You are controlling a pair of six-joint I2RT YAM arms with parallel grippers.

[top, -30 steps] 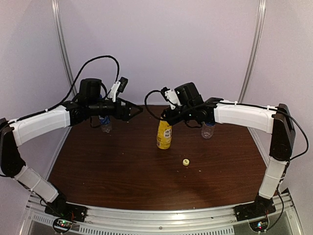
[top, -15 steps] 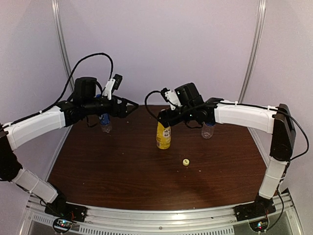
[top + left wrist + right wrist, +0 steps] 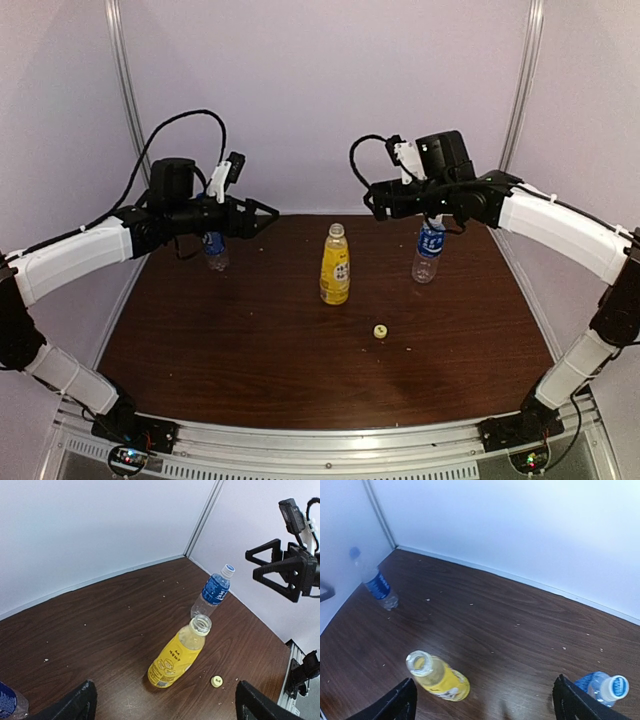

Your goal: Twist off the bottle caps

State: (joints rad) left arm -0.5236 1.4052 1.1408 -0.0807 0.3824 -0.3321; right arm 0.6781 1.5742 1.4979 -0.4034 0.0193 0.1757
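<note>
Table (image 3: 200, 350): yellow cap (image 3: 380, 330) clear of jaws

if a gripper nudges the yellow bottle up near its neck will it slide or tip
Probably tip: the yellow bottle stands tall on a narrow base, so a high push has leverage. Its mouth is open, the yellow cap lying apart on the table, so any contents could spill. Being round, it would likely roll once down.

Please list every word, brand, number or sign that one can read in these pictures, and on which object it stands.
No text can be read anywhere.
Yellow-orange plastic bottle: dark print on its label, too blurred.
Clear plastic bottle with white cap: white marks on blue label, too small.
Clear plastic bottle with blue cap: blue label, blurred.
</note>
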